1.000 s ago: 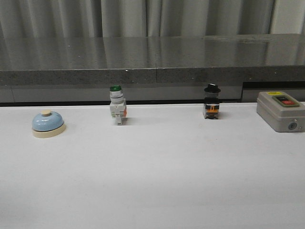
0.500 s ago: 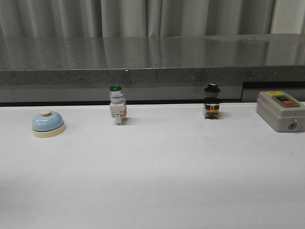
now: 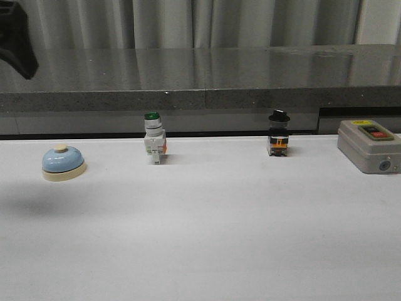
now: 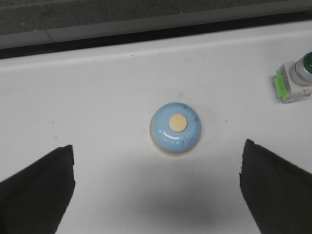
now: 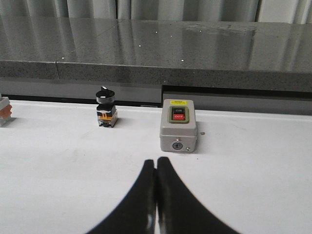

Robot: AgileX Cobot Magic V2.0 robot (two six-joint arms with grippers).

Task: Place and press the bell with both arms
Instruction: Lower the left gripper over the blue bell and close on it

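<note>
left claw (image 4: 156,195) spread wide, hovering above bell (image 4: 175,128) | right claw (image 5: 156,195) clenched, empty, high over bench (image 3: 207,232) | bell sits at bench's left side, ungrasped | step: approach; next: descend, close on rounded cream base | glossy blue dome likely slippery

Left arm (image 3: 15,37) entered — top-left.

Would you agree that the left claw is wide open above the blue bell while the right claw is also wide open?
Not quite. The left claw is indeed wide open above the bell, but the right claw is shut: the right wrist view shows its two fingers pressed together, holding nothing.
</note>
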